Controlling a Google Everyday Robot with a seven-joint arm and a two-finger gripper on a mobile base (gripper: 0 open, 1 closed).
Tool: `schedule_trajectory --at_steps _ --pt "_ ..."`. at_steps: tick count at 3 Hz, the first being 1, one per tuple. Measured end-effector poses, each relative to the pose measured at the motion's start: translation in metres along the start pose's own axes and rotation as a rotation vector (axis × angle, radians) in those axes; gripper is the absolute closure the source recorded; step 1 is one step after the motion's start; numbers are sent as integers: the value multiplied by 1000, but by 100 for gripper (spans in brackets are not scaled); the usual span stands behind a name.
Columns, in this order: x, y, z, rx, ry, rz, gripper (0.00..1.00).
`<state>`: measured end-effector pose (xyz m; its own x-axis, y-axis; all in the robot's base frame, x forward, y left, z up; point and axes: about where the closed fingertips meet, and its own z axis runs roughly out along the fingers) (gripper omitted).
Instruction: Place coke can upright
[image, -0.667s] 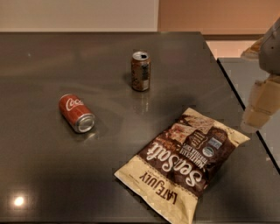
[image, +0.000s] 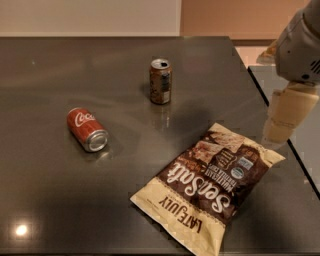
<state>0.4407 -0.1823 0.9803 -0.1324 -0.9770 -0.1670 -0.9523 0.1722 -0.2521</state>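
Camera view. The gripper (image: 279, 131) hangs at the right edge of the desk (image: 75, 65), just above the far corner of the chip bag (image: 210, 187). Its jaws stand wide apart. The chip bag lies flat towards the front-right corner, between the gripper and the target. A dark brown can (image: 160, 81) stands upright near the middle of the desk, towards the far edge. The coke can (image: 87, 129) lies on its side in the left half of the desk, well apart from the gripper, with one silver end turned towards the front edge.

The step in hand is judged to be the approach. A sound approach carries the arm leftward over the bag and in front of the brown can. It then descends with the jaws set across the coke can's round body near mid-length, so the can neither rolls nor slips. The can is then tipped onto one silver end and released only once it sits flat.
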Motion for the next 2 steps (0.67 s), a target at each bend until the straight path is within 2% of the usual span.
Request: schedule_trajectory --at_steps 1,2 --pt "-31 5 10 -35 22 -48 0" --pt "-74 14 27 -77 68 -71 0"
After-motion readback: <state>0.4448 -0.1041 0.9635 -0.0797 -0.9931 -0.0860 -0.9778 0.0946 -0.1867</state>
